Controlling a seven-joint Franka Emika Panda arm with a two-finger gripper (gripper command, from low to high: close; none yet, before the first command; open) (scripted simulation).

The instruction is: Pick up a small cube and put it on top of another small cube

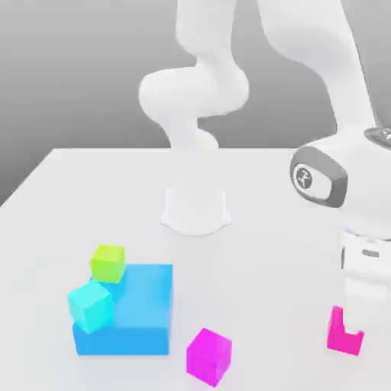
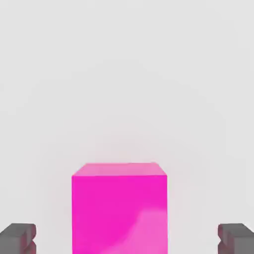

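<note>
Around hot-pink cube (image 2: 119, 208), wide-open fingers (image 2: 19, 237).

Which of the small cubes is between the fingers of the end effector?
The hot-pink cube, at the exterior view's right, between the open fingers of the end effector. The magenta cube, cyan cube and lime-green cube stand apart from it.

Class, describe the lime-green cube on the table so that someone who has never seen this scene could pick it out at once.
Start at the big blue block near the table's front, on the exterior view's left. The lime-green cube sits at the block's far corner, touching it. A turquoise cube of the same size sits nearby, but that one is blue-green and nearer the camera, while this one is yellow-green.
</note>
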